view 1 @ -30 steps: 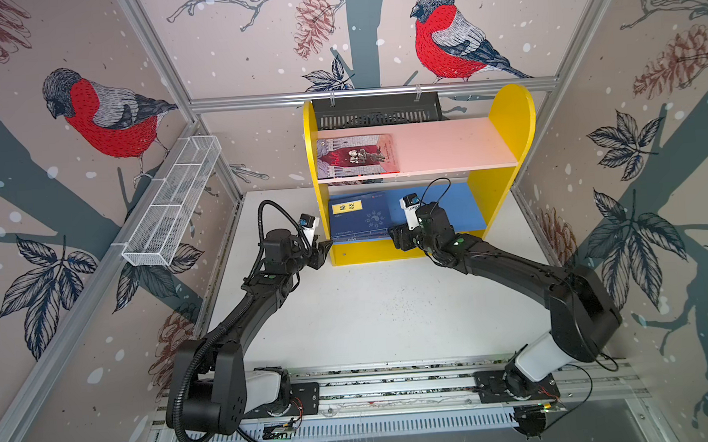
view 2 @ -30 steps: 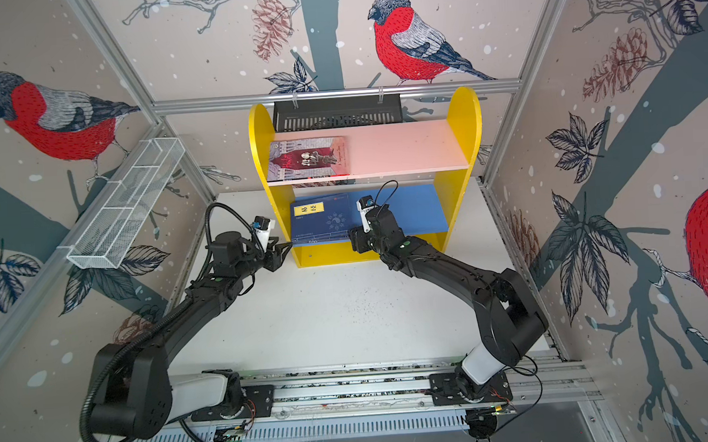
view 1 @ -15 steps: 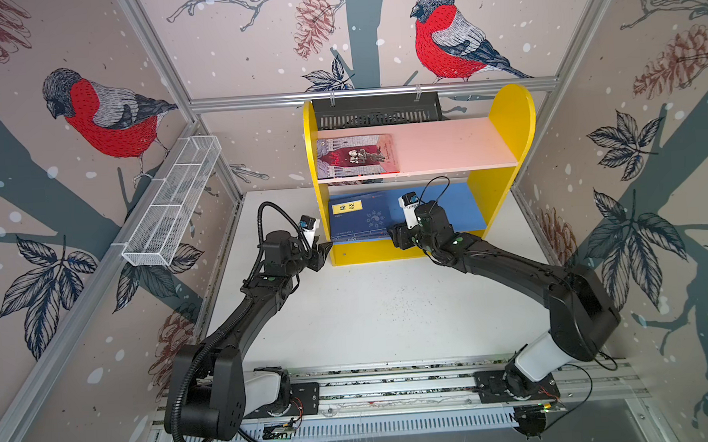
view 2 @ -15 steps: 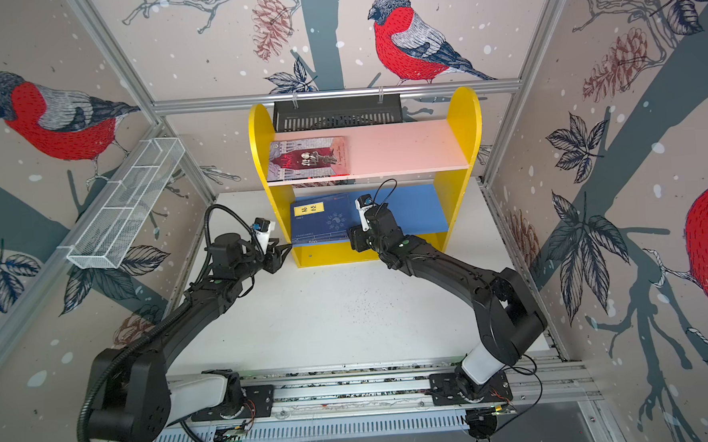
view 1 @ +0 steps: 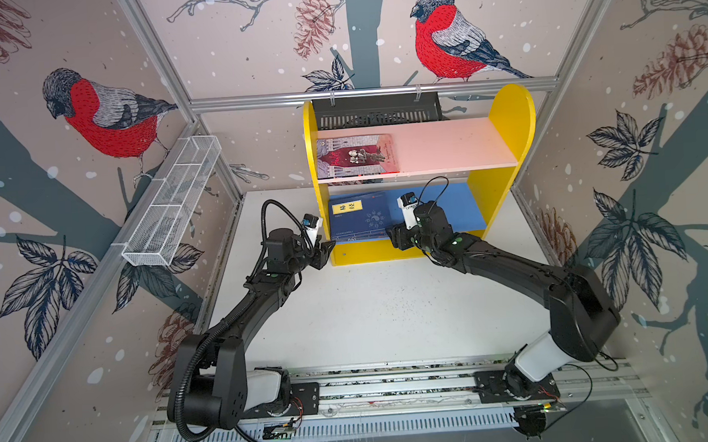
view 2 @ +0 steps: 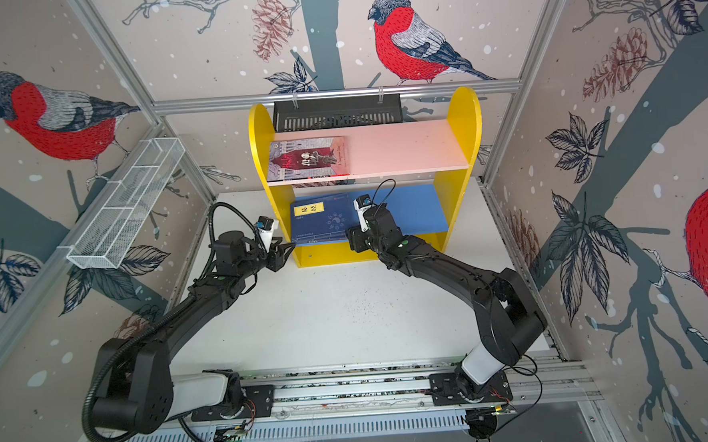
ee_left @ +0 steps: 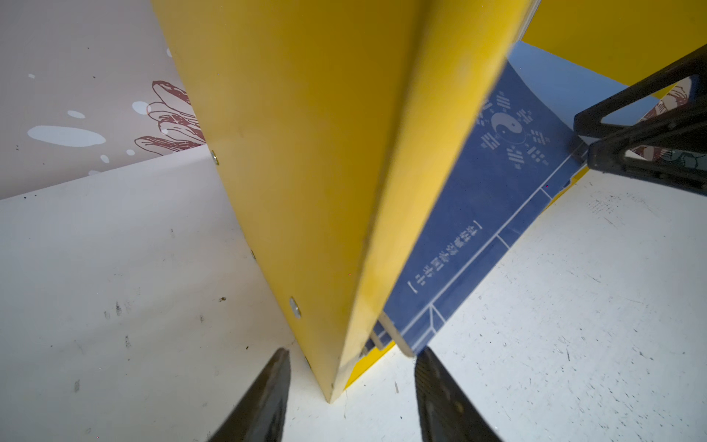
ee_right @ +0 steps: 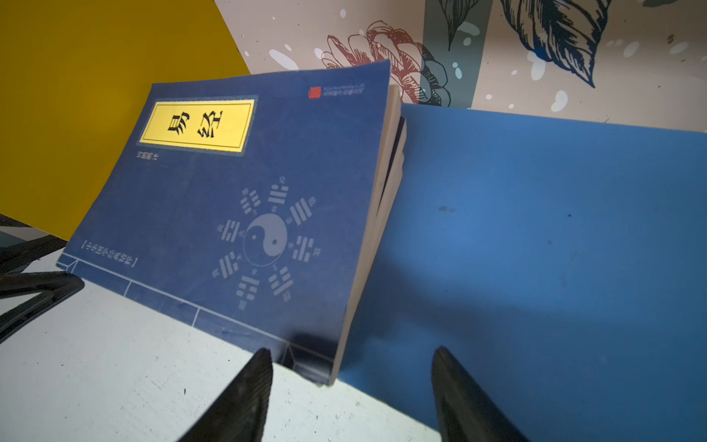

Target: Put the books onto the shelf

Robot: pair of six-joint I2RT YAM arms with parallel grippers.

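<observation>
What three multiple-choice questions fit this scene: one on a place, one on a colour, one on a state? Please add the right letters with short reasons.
1. Which board bears the red-and-grey book? A upper B lower C neither
2. What colour is the title label on the top navy book? A white B yellow C green
3. How is the right gripper? A shut on a book B out of view C open

1 A: it lies on the pink upper board.
2 B: yellow with black characters.
3 C: its jaws stand apart, holding nothing.
</observation>
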